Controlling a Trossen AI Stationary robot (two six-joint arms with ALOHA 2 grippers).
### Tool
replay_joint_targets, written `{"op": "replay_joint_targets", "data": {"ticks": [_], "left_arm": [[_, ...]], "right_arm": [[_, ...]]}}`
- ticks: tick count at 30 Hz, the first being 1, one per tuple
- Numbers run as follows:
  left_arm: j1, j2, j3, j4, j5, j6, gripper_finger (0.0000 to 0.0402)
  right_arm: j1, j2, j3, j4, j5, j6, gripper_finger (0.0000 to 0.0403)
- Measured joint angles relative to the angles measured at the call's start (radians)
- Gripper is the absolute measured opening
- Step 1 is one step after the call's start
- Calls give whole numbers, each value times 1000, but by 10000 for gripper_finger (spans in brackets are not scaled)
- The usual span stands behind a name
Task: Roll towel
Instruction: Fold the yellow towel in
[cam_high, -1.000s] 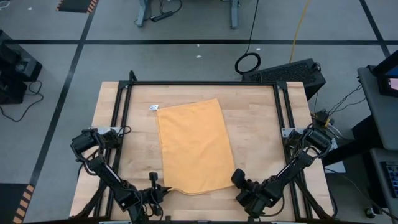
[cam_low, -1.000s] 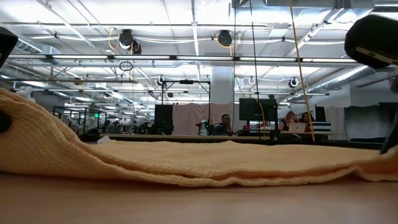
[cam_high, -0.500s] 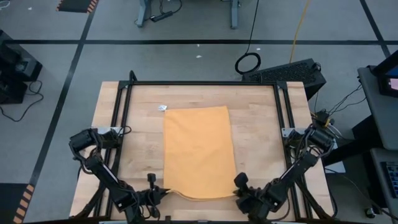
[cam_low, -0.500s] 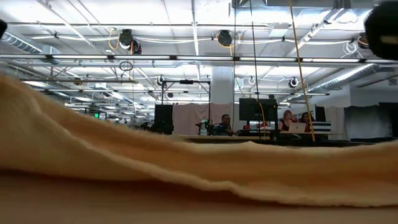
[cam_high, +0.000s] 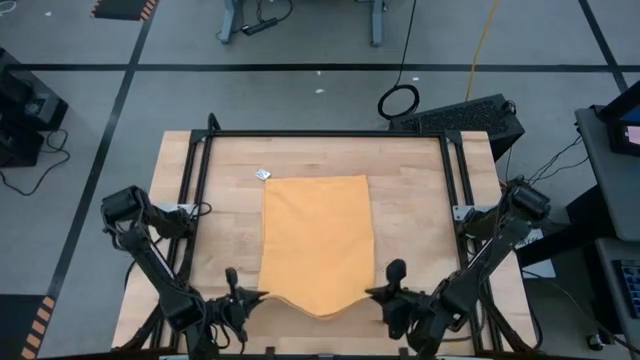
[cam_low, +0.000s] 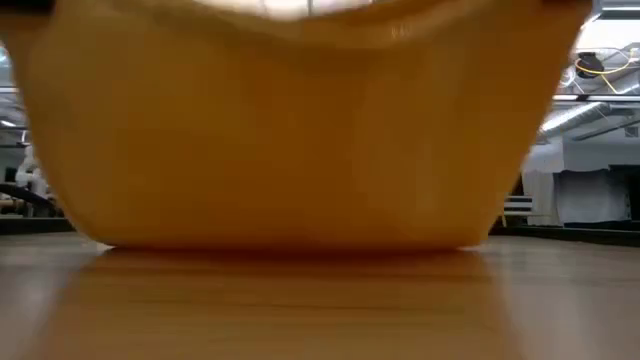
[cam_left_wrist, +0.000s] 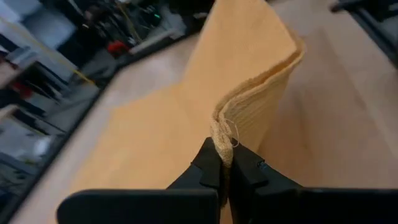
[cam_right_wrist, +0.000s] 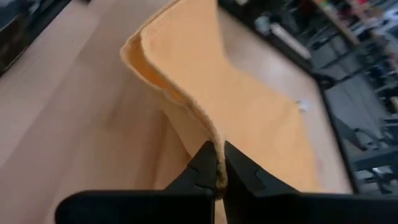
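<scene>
The towel's (cam_high: 315, 240) near edge is now lifting off the table (cam_high: 410, 200), sagging between its two raised corners while the rest is lying flat mid-table. The left gripper (cam_left_wrist: 224, 167) and right gripper (cam_right_wrist: 217, 168) are each pinching a corner tight, so the roll looks about to start.

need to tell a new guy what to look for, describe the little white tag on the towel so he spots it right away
Start at the wooden table and find the orange towel lying down its middle. Go to the towel's far corner on the left arm's side: the tag sticks out there, a small white scrap against the wood, the only white thing on the table.
</scene>
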Motion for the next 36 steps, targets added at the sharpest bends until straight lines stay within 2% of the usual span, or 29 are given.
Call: {"op": "replay_joint_targets", "data": {"ticks": [3,7,10,15,17,25,29,34,36], "left_arm": [[2,-50,0,-58,-60,0,8],[8,-91,0,-64,-61,-6,8],[5,-92,0,-38,-29,-50,8],[-24,-91,0,23,88,-134,8],[-38,-91,0,61,97,-138,8],[-60,-91,0,178,98,-152,9],[-53,-91,0,217,55,-99,9],[-39,-91,0,139,-5,-108,9],[-35,-91,0,78,-8,-162,9]], "right_arm": [[-12,-65,0,-14,49,-5,1],[-41,-136,0,-17,37,31,0],[-50,-157,0,-19,-51,84,0],[-44,-159,0,-19,-225,188,0],[-41,-159,0,-13,-264,229,0],[-11,-158,0,-6,-264,239,0],[-24,-161,0,15,-255,205,0],[-76,-199,0,2,-248,120,0],[-98,-214,0,-13,-248,105,0]]}}
